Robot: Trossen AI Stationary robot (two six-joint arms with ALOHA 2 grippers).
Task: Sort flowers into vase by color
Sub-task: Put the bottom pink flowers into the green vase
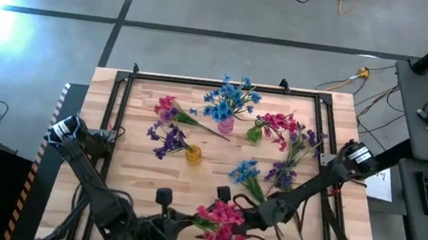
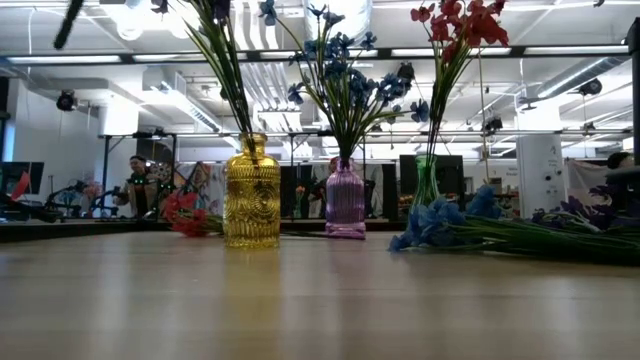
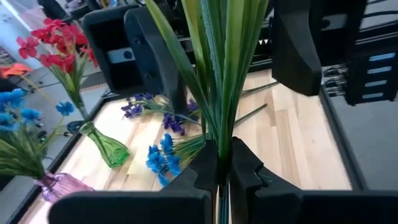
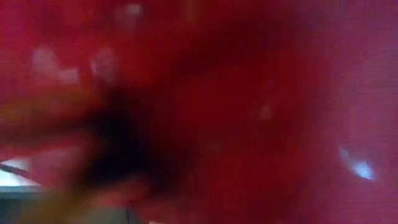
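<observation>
Three vases stand mid-table: a yellow vase (image 1: 194, 155) with purple flowers, a purple vase (image 1: 225, 124) with blue flowers, and a green vase (image 1: 254, 133) with red-pink flowers. Loose red-pink (image 1: 168, 108), blue (image 1: 245, 172) and purple (image 1: 283, 173) sprigs lie flat on the wood. Near the table's front edge my left gripper (image 3: 222, 163) is shut on a red-pink sprig (image 1: 222, 222). My right gripper (image 1: 229, 217) is open, one finger on either side of that sprig's leaves and blooms. Red blooms fill the right wrist view. My left gripper pinches the sprig's green stems (image 3: 221, 144) between its two fingers. The stems and long leaves run on past the fingertips, toward the table's right. The sprig is lifted clear of the table. Whether my right gripper touches the sprig, I cannot tell.
The vases (image 2: 252, 192) (image 2: 345, 200) (image 2: 427, 195) stand in a row across the table's middle, and the loose blue sprigs (image 2: 440, 226) lie in front of the green one. A black frame (image 1: 123, 102) runs along the table's edges. Bare wood (image 1: 135, 176) lies front left.
</observation>
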